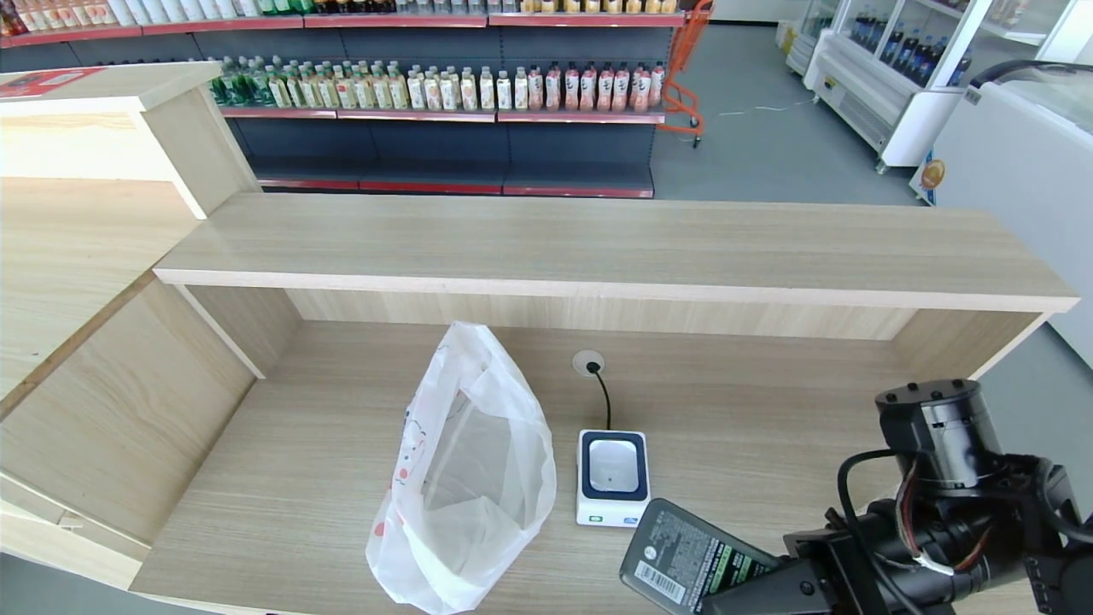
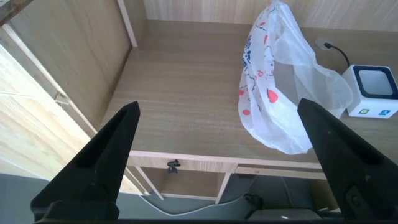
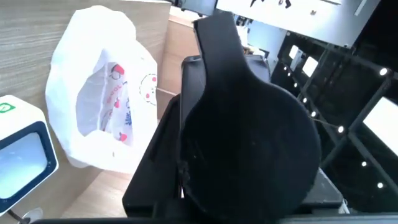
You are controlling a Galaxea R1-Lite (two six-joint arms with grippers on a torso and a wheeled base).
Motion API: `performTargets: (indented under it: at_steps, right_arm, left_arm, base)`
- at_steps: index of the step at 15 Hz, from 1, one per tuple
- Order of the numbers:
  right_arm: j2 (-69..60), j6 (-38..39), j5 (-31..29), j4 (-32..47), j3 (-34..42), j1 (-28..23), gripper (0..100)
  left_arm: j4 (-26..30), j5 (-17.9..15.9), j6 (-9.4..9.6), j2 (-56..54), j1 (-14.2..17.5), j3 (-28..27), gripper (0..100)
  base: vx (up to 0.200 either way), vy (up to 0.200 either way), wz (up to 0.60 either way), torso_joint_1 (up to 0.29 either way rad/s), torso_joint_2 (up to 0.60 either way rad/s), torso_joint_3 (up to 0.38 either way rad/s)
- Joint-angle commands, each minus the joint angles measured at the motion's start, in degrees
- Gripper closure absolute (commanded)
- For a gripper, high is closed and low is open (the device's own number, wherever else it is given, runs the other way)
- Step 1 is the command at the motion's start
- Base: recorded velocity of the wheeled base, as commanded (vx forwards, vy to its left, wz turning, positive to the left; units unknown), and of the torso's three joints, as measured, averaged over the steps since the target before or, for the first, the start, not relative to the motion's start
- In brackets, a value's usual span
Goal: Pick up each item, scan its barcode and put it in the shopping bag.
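A dark grey flat package (image 1: 687, 559) with a barcode label facing up hangs over the counter's front right, just right of the scanner (image 1: 612, 477). My right gripper (image 1: 739, 579) is shut on its right end. The white shopping bag (image 1: 465, 478) stands open on the counter, left of the scanner. In the right wrist view the package (image 3: 249, 155) sits in the right gripper (image 3: 205, 124), with the bag (image 3: 99, 93) and the scanner (image 3: 22, 155) beyond. My left gripper (image 2: 217, 109) is open and holds nothing, above the counter's front edge, left of the bag (image 2: 273, 93) and the scanner (image 2: 373, 90).
A raised wooden ledge (image 1: 598, 248) runs along the back of the counter, and a side wall (image 1: 128, 410) closes its left. The scanner's cable goes into a hole (image 1: 588, 363). Bottle shelves (image 1: 427, 85) and freezers (image 1: 1008, 154) stand beyond.
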Motion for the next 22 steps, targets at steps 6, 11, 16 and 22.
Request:
performTargets:
  at_steps: [6, 11, 16, 22]
  right_arm:
    - [-0.17, -0.16, 0.17, 0.06, 0.22, 0.66, 100]
    - [0.09, 0.01, 0.26, 0.15, 0.22, 0.57, 100]
    - [-3.42, 13.46, 0.17, -0.12, -0.57, -1.27, 100]
    - [-17.58, 74.89, -1.94, 5.95, 1.36, -20.61, 100]
  left_arm:
    - [-0.01, -0.02, -0.04, -0.02, 0.0, 0.01, 0]
    - [-0.01, -0.02, -0.04, -0.02, 0.0, 0.01, 0]
    - [-0.01, -0.02, -0.04, -0.02, 0.0, 0.01, 0]
    - [-0.01, -0.02, -0.04, -0.02, 0.0, 0.01, 0]
  base:
    - [0.0, 0.0, 0.0, 0.0, 0.0, 0.0]
    - [0.0, 0.0, 0.0, 0.0, 0.0, 0.0]
    - [0.0, 0.0, 0.0, 0.0, 0.0, 0.0]
    - [0.0, 0.0, 0.0, 0.0, 0.0, 0.0]
